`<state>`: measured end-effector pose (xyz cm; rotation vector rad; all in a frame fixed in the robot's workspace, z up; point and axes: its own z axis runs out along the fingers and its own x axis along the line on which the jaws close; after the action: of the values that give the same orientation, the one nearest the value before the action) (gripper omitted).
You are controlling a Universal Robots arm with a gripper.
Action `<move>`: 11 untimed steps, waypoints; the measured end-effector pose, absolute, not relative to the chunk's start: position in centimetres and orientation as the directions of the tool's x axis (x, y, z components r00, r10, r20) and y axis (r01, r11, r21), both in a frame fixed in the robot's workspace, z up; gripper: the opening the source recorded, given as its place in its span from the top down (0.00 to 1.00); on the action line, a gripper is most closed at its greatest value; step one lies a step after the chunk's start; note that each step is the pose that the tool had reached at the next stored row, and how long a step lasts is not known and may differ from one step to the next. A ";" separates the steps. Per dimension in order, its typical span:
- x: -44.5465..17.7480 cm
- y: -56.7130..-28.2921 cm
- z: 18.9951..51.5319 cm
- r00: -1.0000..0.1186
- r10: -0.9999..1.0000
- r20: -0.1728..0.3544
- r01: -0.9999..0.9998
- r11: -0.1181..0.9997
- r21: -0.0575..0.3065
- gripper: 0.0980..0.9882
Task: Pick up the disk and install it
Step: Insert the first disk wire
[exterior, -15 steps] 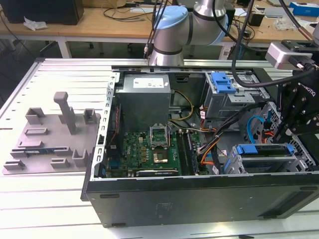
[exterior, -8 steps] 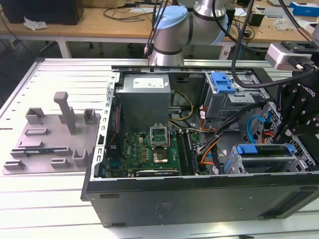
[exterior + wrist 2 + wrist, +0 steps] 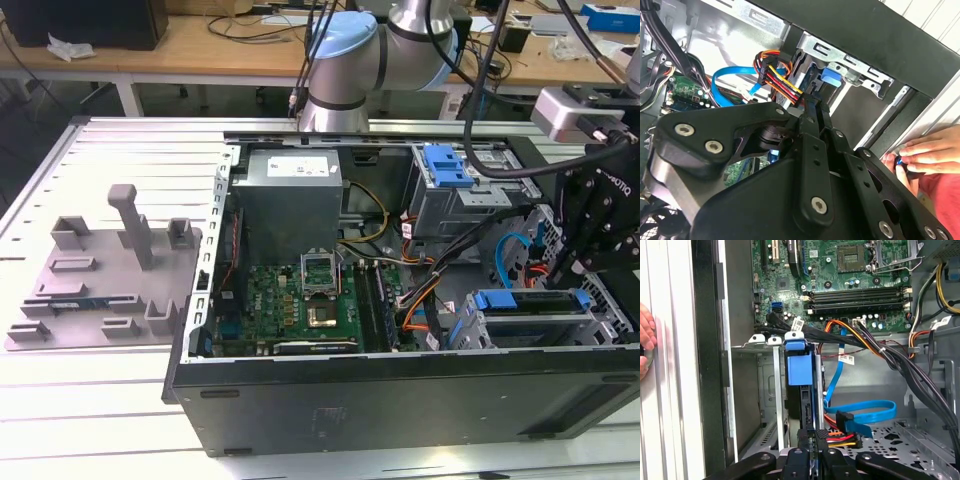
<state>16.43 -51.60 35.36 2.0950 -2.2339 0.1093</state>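
sitting on edge in a slot of the drive cage, the disk shows its bright blue carrier end toward the motherboard, with its dark slab running back toward the gripper. in the exterior view the disk lies lengthwise in the cage at the case's corner on the exterior view's right, its blue frame along the top.

the claw is set narrow: its two black fingers are close together by the near end of the disk, without clamping it. in the second wrist view the same fingers come together to a slim tip at the cage's mouth.

just beside the disk's near end a black plug with red, yellow and orange wires hangs free, and a flat blue data cable loops across the case floor. black cable bundles cross between the cage and the motherboard.

outside the black case wall a person's hand rests on the slatted table; in the second wrist view the hand is near the case edge, fingers curled around something small.

farther off in the exterior view, a bare blue bracket sits in the upper bay, the grey metal box stands by the motherboard, and a grey moulded tray lies on the table well apart.
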 end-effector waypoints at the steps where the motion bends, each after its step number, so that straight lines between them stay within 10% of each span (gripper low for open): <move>1: 16.4 -51.6 35.4 -0.064 -0.992 0.105 -0.998 0.064 0.001 0.93; 11: 16.4 -51.6 35.3 -0.049 -0.993 0.105 -0.999 0.049 0.000 0.93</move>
<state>16.40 -51.60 35.33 2.1123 -2.2185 0.1109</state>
